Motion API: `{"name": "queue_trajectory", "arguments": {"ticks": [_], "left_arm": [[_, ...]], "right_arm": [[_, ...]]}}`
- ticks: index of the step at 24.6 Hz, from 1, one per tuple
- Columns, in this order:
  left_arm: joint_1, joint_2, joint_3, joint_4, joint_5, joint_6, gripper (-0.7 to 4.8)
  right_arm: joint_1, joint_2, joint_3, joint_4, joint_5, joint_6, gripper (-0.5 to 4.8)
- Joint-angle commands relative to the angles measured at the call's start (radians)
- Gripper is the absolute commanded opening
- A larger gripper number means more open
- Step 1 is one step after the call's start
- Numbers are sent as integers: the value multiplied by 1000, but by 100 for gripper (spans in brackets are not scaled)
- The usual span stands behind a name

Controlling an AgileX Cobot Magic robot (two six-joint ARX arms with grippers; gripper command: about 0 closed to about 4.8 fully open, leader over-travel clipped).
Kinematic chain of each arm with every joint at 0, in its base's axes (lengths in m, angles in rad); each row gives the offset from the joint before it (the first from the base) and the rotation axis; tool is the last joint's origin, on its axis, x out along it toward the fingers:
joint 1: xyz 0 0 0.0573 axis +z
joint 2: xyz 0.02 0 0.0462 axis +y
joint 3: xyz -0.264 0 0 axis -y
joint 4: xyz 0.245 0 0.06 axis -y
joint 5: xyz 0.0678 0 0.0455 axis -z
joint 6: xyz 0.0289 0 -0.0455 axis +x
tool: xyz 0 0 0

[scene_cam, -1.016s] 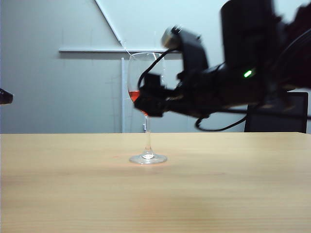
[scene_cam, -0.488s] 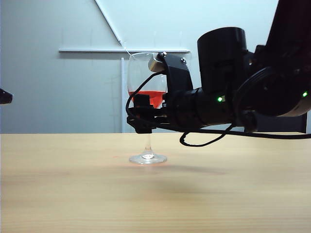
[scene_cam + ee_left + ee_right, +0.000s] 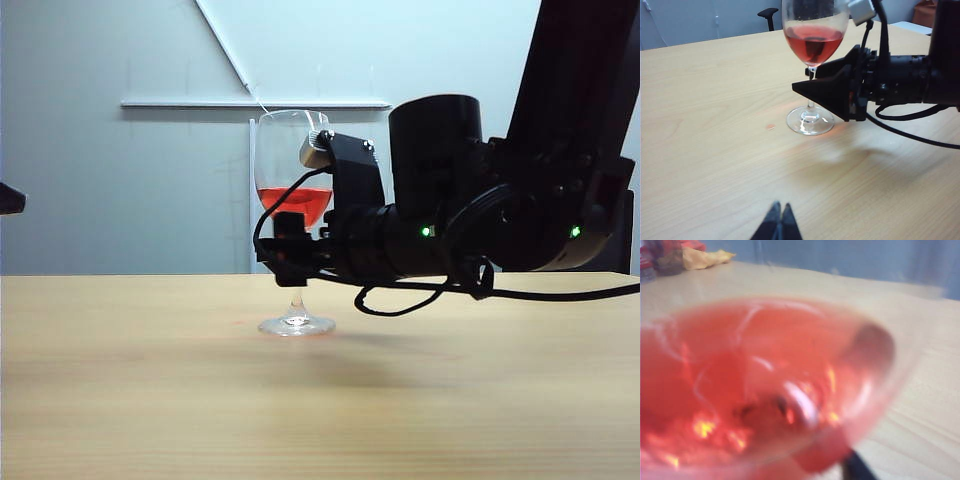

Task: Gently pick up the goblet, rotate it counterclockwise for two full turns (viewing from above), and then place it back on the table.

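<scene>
**user1:** Fingers on the right gripper (image 3: 812, 85) sit either side of the goblet (image 3: 293, 215) stem, right under the bowl. They look part spread to me, can't tell if they're pinching the glass yet. Foot looks flat on the table (image 3: 150, 400), just below the fingertips

**user2:** yeah, and the right wrist view is just blurry red bowl, no help. Left gripper (image 3: 780, 225) is well off from the glass, low over the wood, fingers pressed together, idle

**user1:** so how'd you do the grab?

**user2:** I'd close slow, stem centred between the pads so neither one shoves it sideways. Thin stem, liquid inside, so grip just firm enough, then lift straight up and keep it upright before any turning
</scene>
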Motion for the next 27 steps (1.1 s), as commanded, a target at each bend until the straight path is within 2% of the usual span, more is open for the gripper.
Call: {"name": "queue_trajectory", "arguments": {"ticks": [1,4,9,14,17,19,22,27], "left_arm": [[1,1,3,12,-2,0,-5],[1,1,3,13,-3,0,-5],[1,1,3,13,-3,0,-5],[1,1,3,13,-3,0,-5],[1,1,3,13,-3,0,-5],[1,1,3,13,-3,0,-5],[1,1,3,13,-3,0,-5],[1,1,3,13,-3,0,-5]], "right_arm": [[2,-5,6,21,-2,12,290],[2,-5,6,21,-2,12,249],[2,-5,6,40,-2,58,234],[2,-5,7,61,-1,59,189],[2,-5,10,64,1,59,142],[2,-5,9,64,0,59,142],[2,-5,9,64,-2,60,78],[2,-5,9,66,-2,60,16]]}}
